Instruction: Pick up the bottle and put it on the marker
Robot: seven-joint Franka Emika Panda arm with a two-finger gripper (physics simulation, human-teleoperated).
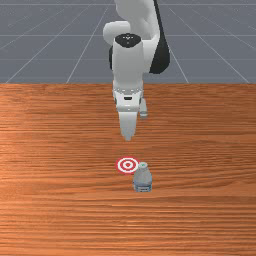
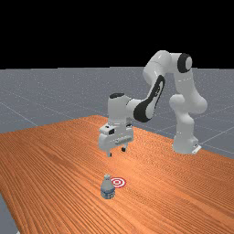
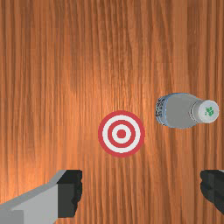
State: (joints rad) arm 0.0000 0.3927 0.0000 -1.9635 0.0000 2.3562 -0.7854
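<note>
My gripper [image 2: 116, 152] is open above the table, higher than the bottle and set back from it toward the arm's base. In the wrist view the two dark fingertips of the gripper [image 3: 141, 188] stand wide apart with nothing between them. The grey bottle [image 2: 108, 188] with a blue-patterned lower band stands upright on the wood. The red-and-white ringed marker [image 1: 127, 165] lies flat beside the bottle [image 1: 143, 179], which is on the front view's right of it and closer to that camera. A small gap separates the bottle's base from the marker [image 3: 121, 134] in the wrist view.
The orange-brown wooden table [image 1: 60, 175] extends around the bottle and marker. The arm's base [image 2: 185, 144] stands at the table's far edge, on the far view's right.
</note>
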